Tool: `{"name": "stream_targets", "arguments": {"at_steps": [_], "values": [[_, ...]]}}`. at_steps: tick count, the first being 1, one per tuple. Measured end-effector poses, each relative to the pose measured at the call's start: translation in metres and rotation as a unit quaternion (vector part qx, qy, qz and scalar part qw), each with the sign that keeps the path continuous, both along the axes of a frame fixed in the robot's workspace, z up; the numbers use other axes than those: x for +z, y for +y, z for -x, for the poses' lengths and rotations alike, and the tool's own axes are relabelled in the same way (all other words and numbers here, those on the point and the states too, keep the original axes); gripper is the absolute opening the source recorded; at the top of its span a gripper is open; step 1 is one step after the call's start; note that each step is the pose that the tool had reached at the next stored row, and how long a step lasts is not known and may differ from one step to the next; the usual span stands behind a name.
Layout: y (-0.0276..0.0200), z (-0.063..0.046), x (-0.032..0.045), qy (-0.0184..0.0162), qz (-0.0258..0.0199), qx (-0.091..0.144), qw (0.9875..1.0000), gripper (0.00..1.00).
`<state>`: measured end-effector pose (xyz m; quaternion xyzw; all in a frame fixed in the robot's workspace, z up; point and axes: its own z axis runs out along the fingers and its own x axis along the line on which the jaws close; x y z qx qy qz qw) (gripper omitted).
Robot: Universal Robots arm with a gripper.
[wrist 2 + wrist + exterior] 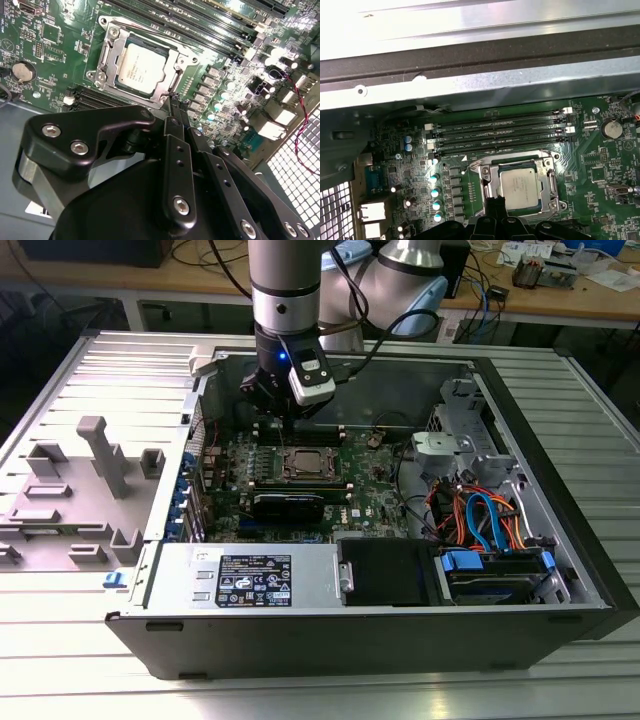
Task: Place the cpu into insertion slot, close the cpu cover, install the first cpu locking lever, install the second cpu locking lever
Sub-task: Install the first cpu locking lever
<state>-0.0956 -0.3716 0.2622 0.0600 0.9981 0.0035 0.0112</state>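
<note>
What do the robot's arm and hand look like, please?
The arm is a silver-grey cylinder, black at the wrist, with a small blue light, a white box and a black cable. The hand is matte black linkage bars with silver screws.

We take this for a lab: an opened PC case (350, 640) sits on a slatted metal table (60, 650) under a robot arm (285, 300). Past its far edge, benches (590, 305) carry cables (478, 290).

Silver-grey arm (285, 280) ends in a black hand (173, 106) studded with silver screws (181, 206).
</note>
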Motion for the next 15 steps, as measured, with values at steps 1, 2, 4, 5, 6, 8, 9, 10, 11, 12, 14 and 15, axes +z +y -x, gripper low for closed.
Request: {"name": "stream_targets", "arguments": {"at_steps": [1,2,4,5,6,8,9,10,11,12,14,15], "values": [[0.0000,0.0000,0.0000,0.0000,-0.0021,0.000,1.0000,0.11],[0.0000,0.0000,0.0000,0.0000,-0.0022,0.000,1.0000,0.11],[0.0000,0.0000,0.0000,0.0000,-0.0023,0.000,1.0000,0.11],[0.0000,0.0000,0.0000,0.0000,-0.0024,0.000,1.0000,0.11],[0.0000,0.0000,0.0000,0.0000,-0.0024,0.000,1.0000,0.11],[0.0000,0.0000,0.0000,0.0000,-0.0026,0.000,1.0000,0.11],[0.0000,0.0000,0.0000,0.0000,-0.0027,0.000,1.0000,0.11],[0.0000,0.0000,0.0000,0.0000,-0.0027,0.000,1.0000,0.11],[0.0000,0.0000,0.0000,0.0000,-0.0028,0.000,1.0000,0.11],[0.0000,0.0000,0.0000,0.0000,-0.0028,0.000,1.0000,0.11],[0.0000,0.0041,0.0000,0.0000,-0.0028,0.001,1.0000,0.11],[0.0000,0.0056,-0.0001,0.0000,-0.0029,0.003,1.0000,0.11]]}}
